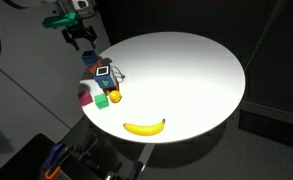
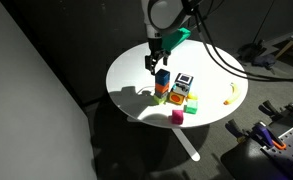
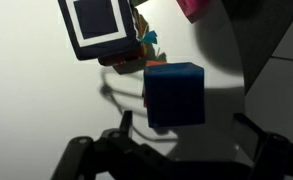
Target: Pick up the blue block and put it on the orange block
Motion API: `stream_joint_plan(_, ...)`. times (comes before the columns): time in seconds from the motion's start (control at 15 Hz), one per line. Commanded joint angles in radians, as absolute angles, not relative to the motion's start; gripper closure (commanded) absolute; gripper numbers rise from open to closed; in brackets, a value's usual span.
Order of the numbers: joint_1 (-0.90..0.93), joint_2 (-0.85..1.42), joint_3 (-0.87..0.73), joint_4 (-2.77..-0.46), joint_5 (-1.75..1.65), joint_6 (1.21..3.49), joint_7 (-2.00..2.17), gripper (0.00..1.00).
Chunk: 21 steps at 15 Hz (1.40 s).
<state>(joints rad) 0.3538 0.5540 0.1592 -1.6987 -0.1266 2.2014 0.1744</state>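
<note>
The blue block sits on top of the orange block near the table's edge. In the wrist view the blue block fills the middle, with only a thin orange edge showing at its left side. My gripper is open and empty, just above the blue block and apart from it. Its two fingers are spread wide above the block. In an exterior view the gripper hangs over the blue block.
A dark block with a white-and-black label stands beside the stack. A green block, a magenta block and a round orange fruit lie close by. A banana lies near the rim of the white round table.
</note>
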Motion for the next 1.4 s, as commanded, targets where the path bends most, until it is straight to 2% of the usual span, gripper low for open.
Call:
stream_joint_plan(0.0, 0.354, 0.521, 0.159, -1.690, -0.110, 2.184, 0.196, 0.00)
stream_joint_plan(0.8, 0.355, 0.423, 0.168, -1.725, -0.095, 2.036, 0.229, 0.00)
stream_joint_plan(1.33, 0.353, 0.304, 0.171, -1.861, -0.100, 2.035, 0.345, 0.00)
